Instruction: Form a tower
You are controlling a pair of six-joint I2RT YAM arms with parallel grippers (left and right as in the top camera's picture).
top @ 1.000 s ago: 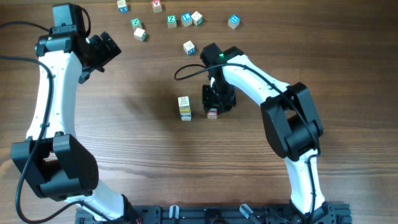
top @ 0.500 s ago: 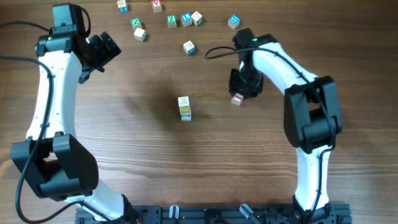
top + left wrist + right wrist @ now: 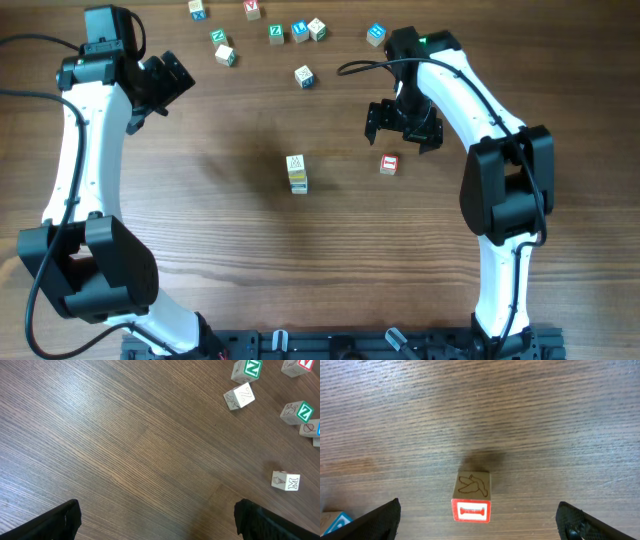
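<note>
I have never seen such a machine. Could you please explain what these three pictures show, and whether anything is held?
Two white robot arms stand at a wooden table. One picture looks down from above. The other two come from a camera on each wrist, so the dark shapes in their bottom corners are that arm's own fingers. In the middle stands a short tower of letter cubes. A red-faced cube lies alone on the wood in front of the open right pincer, just set down. More loose cubes lie near the far edge. The left pincer is open too. Nothing is held.

left gripper (image 3: 176, 80) spread wide, right gripper (image 3: 402, 130) likewise, facing down
</note>
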